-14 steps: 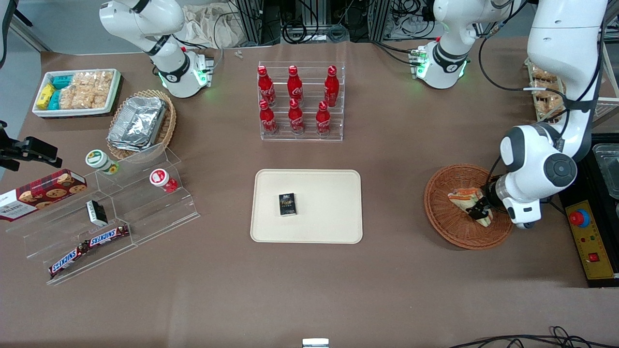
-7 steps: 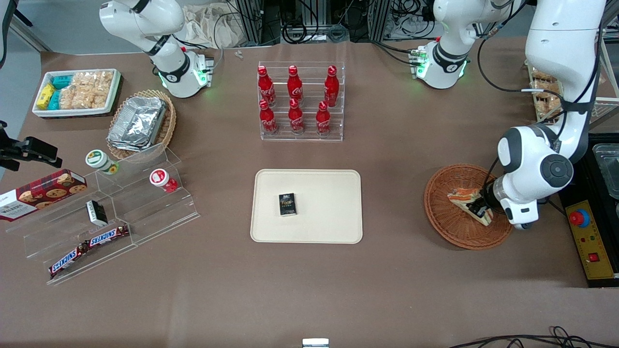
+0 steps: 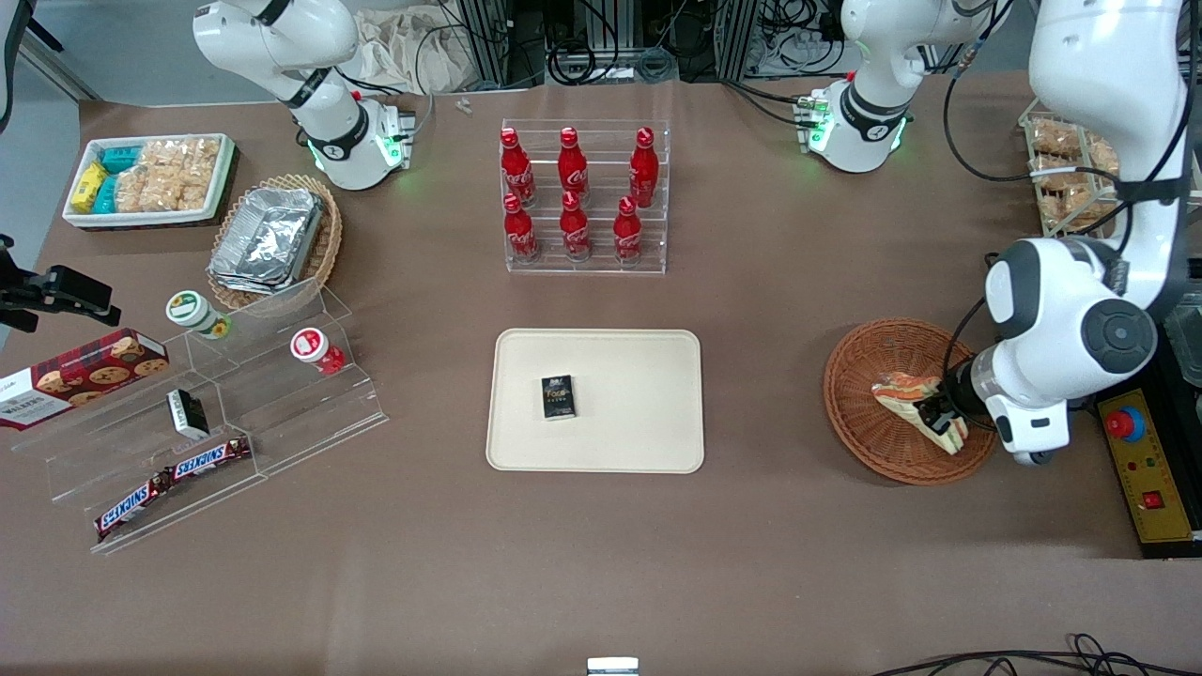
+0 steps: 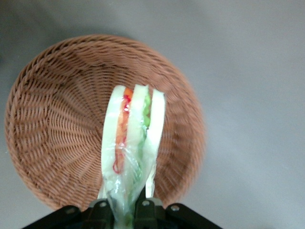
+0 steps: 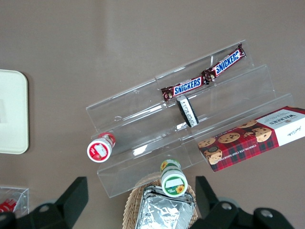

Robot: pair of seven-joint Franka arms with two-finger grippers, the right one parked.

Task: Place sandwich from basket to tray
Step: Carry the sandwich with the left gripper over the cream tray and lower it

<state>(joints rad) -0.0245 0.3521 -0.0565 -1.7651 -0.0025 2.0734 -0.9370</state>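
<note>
Grasp made, carry not yet begun: gripper (image 3: 939, 414) pinching the wrapped sandwich (image 3: 916, 399) by one end, wedge lifted clear above the reddish-brown wicker basket (image 3: 869, 422), as best judged from the wrist view. Left to do: travel from the basket to the cream tray (image 3: 639, 413), well apart toward the parked arm's end of the worktop, then release beside the small dark box (image 3: 558, 396) lying there.

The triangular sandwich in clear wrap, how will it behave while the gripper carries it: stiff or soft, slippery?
The triangular sandwich in clear wrap is probably soft; the gripper, shut on its narrow end above the reddish-brown wicker basket, may squash it. The glossy film looks slippery, so it could slide. Held at one end, it may droop.
</note>
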